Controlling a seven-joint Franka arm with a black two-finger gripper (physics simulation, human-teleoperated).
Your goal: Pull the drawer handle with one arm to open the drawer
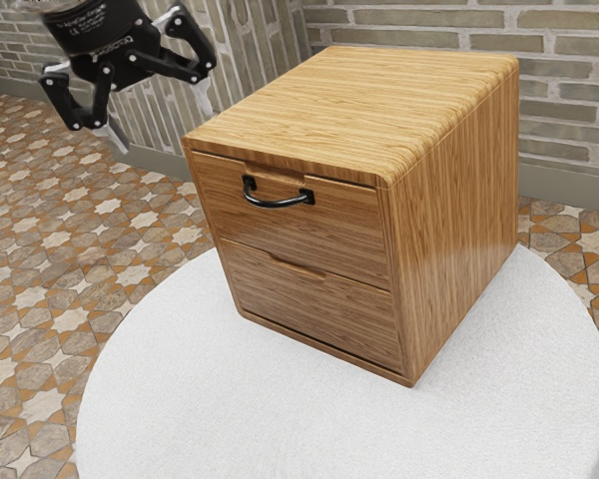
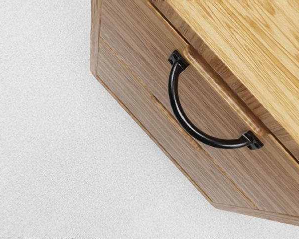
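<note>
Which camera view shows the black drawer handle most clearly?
The wrist view: the black handle appears close, with its full curve and both mounts. The exterior view shows it smaller, on the upper drawer front, apart from the open gripper.

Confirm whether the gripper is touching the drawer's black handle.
No: the gripper hangs open in the air toward the exterior view's upper left, apart from the handle.

— What are we working on here?
— We have a round white bench (image 1: 160, 409) with a fine, grainy top, standing on a patterned tile floor (image 1: 40, 259).
— And what do we see on it?
— One wooden cabinet (image 1: 449, 200), upright, its base flat on the bench.
</note>
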